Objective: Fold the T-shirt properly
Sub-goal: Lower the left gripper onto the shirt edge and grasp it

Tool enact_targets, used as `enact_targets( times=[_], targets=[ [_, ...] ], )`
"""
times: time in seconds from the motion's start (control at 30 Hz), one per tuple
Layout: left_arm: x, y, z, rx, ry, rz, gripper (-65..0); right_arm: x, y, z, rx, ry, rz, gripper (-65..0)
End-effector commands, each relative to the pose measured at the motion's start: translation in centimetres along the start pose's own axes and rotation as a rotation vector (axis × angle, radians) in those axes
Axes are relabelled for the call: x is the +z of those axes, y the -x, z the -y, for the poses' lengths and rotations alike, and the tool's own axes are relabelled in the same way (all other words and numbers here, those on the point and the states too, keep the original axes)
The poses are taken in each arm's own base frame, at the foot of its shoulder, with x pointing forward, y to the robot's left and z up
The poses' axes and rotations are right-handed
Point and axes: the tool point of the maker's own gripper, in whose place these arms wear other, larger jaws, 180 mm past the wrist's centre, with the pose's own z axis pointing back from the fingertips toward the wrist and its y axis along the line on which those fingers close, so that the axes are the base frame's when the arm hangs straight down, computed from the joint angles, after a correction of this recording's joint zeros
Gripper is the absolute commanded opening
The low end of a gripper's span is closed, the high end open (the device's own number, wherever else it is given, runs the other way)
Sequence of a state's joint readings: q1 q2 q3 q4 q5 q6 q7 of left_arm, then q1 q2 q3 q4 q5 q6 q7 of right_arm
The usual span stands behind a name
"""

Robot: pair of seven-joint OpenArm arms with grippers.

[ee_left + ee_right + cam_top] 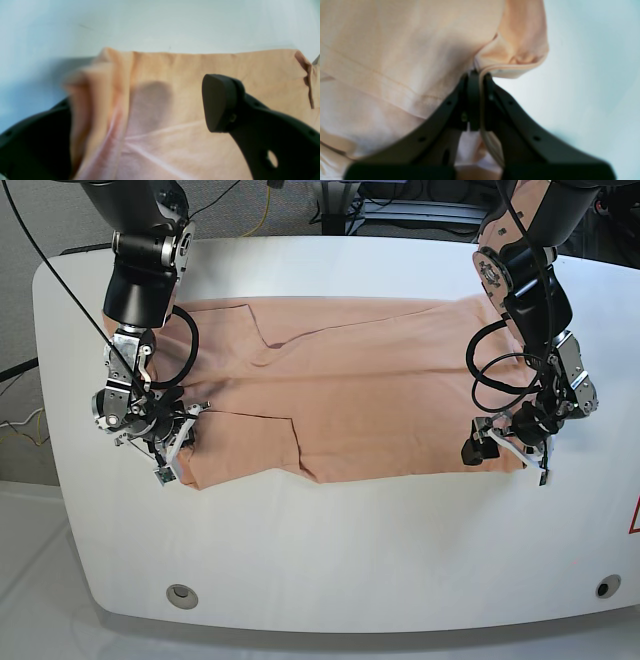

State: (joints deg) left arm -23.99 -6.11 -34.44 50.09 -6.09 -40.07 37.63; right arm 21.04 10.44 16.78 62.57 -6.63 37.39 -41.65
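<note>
Pinching the T-shirt [340, 390] edge, right gripper [476, 75]; left gripper [140, 105] spread.

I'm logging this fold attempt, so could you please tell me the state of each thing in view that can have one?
T-shirt: partly folded, lying wrinkled on the table, both near corners at the claws.
Left claw: open, with fabric draped over one finger apart from it.
Right claw: shut on the T-shirt's hem edge.
Table: white, bearing the shirt.
</note>
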Motion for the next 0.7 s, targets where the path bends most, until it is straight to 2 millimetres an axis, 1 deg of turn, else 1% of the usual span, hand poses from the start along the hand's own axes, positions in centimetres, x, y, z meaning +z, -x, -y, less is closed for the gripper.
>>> enact_targets(
  times=[0.0,0.03,0.07,0.1,0.13,0.2,0.3,0.57,0.67],
  targets=[
    [0.2,-0.9,-0.3,-0.017,-0.010,-0.002,-20.6,0.7,-1.8,1.1,0.009,0.026,0.040,-65.0],
    [0.3,-0.9,-0.4,-0.017,-0.014,-0.002,-27.4,0.7,-1.8,1.1,0.009,0.026,0.040,-65.0],
    [0.3,-0.9,-0.4,-0.017,-0.014,-0.002,-30.2,0.8,-1.8,1.1,0.009,0.027,0.042,-65.0],
    [0.4,-0.9,-0.5,-0.018,-0.015,-0.001,-38.7,0.8,-1.8,1.1,0.009,0.027,0.042,-65.0],
    [0.4,-0.9,-0.5,-0.019,-0.017,-0.003,-44.6,0.8,-1.8,1.1,0.009,0.027,0.042,-65.0],
    [0.4,-0.9,-0.7,-0.024,-0.020,-0.006,-51.8,0.8,-1.8,1.1,0.009,0.027,0.042,-65.0],
    [1.0,-1.2,-1.6,-0.032,-0.040,-0.005,-52.9,0.8,-1.8,1.1,0.009,0.027,0.042,-65.0],
    [1.8,-1.8,-2.8,-0.042,-0.064,0.005,-53.5,0.7,-1.9,1.0,0.009,0.025,0.044,-65.0],
    [2.0,-2.5,-2.9,-0.049,-0.067,0.035,-53.5,0.7,-1.9,1.0,0.009,0.025,0.044,-65.0]
  ],
)
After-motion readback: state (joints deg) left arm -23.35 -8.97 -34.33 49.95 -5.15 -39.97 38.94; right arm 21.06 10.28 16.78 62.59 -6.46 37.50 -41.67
